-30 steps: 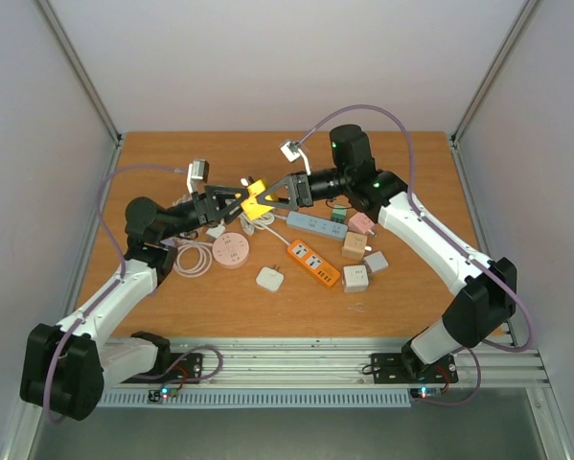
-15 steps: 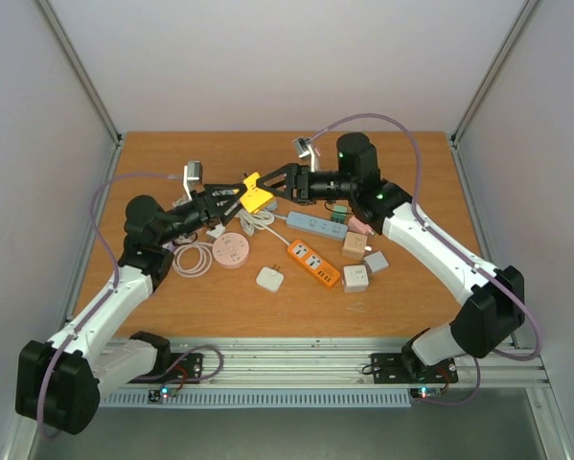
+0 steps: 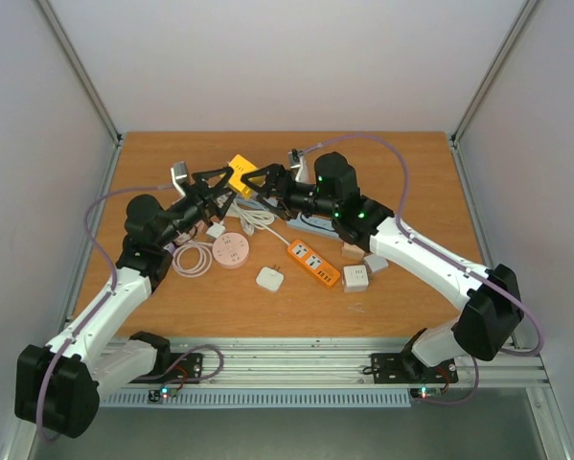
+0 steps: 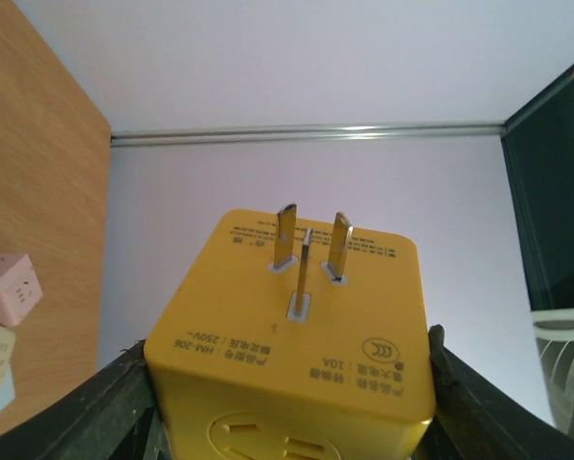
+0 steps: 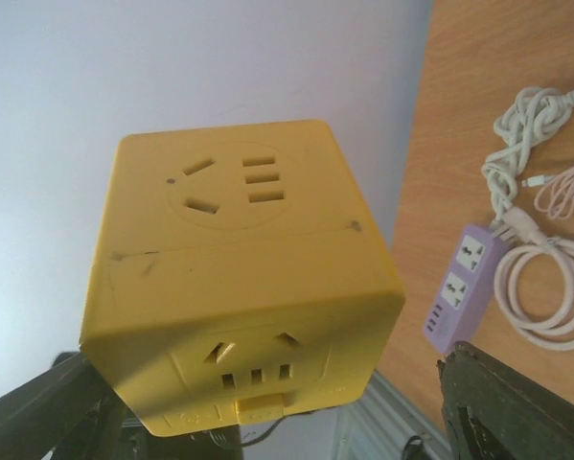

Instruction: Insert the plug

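Observation:
A yellow cube plug (image 3: 240,168) hangs above the back middle of the table, held by my left gripper (image 3: 229,182). In the left wrist view its three metal prongs (image 4: 306,251) point up, and my left gripper (image 4: 287,353) is shut on the cube's two sides. My right gripper (image 3: 257,183) sits just right of the cube, open. In the right wrist view the cube (image 5: 239,278) fills the space before my right gripper (image 5: 267,383), with a clear gap between it and the right finger (image 5: 497,402).
On the wooden table (image 3: 411,172) lie an orange power strip (image 3: 312,262), a pale blue strip (image 3: 310,226), a round pink socket (image 3: 232,251), a white cube (image 3: 270,279), several small cubes (image 3: 355,278) and coiled white cables (image 3: 193,259). A cabled lilac strip (image 5: 464,287) shows in the right wrist view.
The yellow cube has passed from the right gripper to the left: the left jaws closed on it and the right jaws opened. Both grippers have shifted left and back.

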Controlling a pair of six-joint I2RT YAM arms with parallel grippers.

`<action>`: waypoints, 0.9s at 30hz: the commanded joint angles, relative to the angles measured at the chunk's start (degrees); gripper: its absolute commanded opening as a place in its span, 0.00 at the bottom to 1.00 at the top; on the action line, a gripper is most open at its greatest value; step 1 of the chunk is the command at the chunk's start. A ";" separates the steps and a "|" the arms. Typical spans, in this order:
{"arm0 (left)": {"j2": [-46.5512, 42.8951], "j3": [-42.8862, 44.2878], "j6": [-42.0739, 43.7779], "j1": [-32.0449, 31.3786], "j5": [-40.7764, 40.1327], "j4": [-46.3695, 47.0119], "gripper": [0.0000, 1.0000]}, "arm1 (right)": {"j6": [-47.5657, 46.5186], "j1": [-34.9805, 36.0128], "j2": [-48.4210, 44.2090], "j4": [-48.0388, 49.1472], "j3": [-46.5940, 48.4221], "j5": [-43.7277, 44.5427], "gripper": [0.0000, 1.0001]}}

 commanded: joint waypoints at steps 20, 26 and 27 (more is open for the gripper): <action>-2.73 -1.11 -5.71 -0.22 0.85 1.58 0.62 | 8.46 0.64 3.96 2.72 1.19 1.98 0.46; -1.66 0.48 4.13 -0.02 4.42 -9.45 0.99 | 1.53 -2.23 0.71 -11.83 4.26 3.79 0.42; -1.85 0.96 7.44 0.17 4.35 -13.52 0.99 | -0.26 -3.30 0.38 -16.60 5.65 4.22 0.41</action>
